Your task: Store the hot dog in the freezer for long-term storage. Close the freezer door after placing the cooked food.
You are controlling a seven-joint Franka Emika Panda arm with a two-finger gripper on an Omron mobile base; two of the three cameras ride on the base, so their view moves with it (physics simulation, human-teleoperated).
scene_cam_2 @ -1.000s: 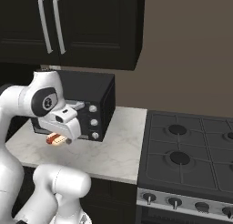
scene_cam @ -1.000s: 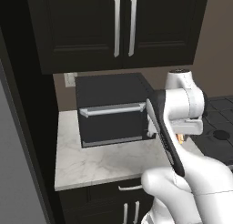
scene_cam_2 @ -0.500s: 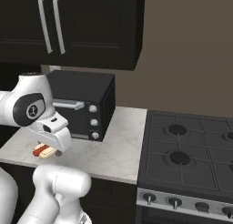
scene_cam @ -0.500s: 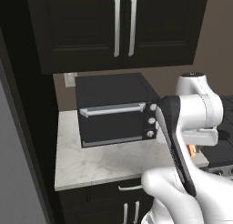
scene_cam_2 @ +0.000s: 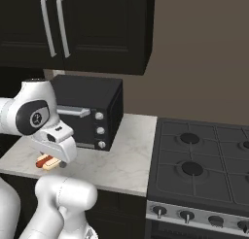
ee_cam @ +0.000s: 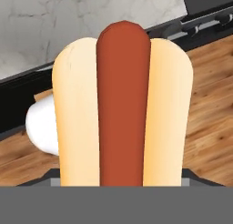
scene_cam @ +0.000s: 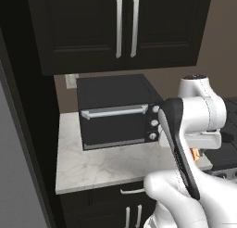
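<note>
Gripper (scene_cam_2: 50,163) apparently clamped on hot dog (ee_cam: 122,104) (fingertips hidden) above marble counter (scene_cam_2: 121,160).

A hot dog (ee_cam: 123,109), a tan bun with a red-brown sausage along its middle, stands lengthwise up the centre of the hand view; in the right base view it sits lower left (scene_cam_2: 45,161)

Flat even rendered light, dim dark cabinets, soft shadows, no glare, slightly soft low-resolution detail
</note>
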